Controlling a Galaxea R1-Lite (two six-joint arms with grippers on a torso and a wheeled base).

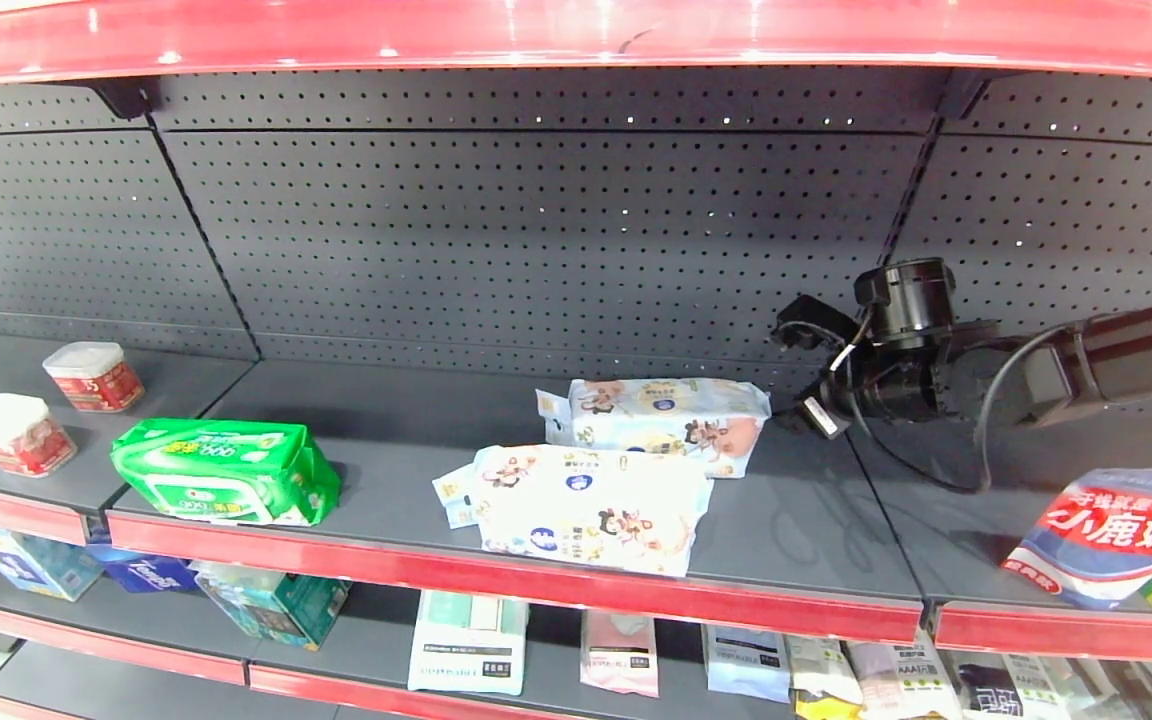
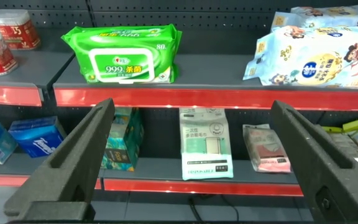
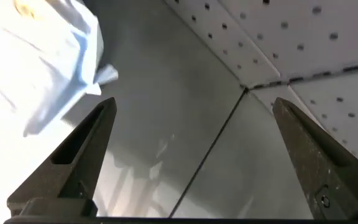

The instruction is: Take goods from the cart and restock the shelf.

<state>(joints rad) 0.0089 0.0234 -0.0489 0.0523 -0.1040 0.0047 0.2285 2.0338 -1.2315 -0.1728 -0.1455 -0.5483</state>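
The right gripper (image 1: 804, 375) hovers with its dark fingers spread wide and nothing between them. It is just to the right of the rear pale blue cartoon-printed soft pack (image 1: 666, 412), close beside it but not gripping it. That pack lies flat, printed face up, on the dark grey metal shelf (image 1: 816, 520). Its long axis runs along the shelf's red front strip (image 1: 496, 575), and its tabbed end points left.

A second cartoon-printed pack (image 1: 586, 505) lies against its front edge, turned the same way. Behind the rear pack rises a grey perforated back panel (image 1: 536, 230). Well to its left sits a green wipes pack (image 1: 226, 470), and to its right a red, white and blue bag (image 1: 1106, 535).

The left gripper (image 2: 191, 155) is also spread and empty, and faces the shelving from farther out than the rear pack.
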